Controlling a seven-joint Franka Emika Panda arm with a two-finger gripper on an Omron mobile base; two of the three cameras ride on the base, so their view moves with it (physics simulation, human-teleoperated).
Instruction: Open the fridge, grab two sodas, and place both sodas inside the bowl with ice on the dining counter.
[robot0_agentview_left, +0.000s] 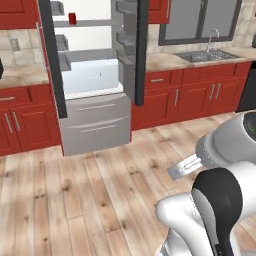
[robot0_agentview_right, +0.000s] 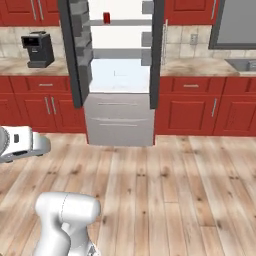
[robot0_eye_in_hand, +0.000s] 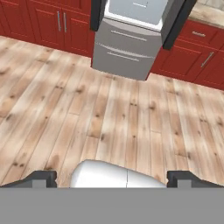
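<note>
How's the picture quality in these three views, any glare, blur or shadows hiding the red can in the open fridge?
Left base view: soft, low-resolution render; the small red can on the tall silver-grey fridge's upper shelf is readable, with the white interior bright, almost washed out. Right base view: the same even lighting, the can small but clear. Hand view: wooden floor sharp, no glare, and the open pincer has dark tips.

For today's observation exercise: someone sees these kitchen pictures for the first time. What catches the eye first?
The fridge stands with both upper doors swung wide, its white inside bright against the red cabinets. One small red can sits alone on an upper shelf. The robot's white arm looms in the foreground over the wooden floor.
</note>
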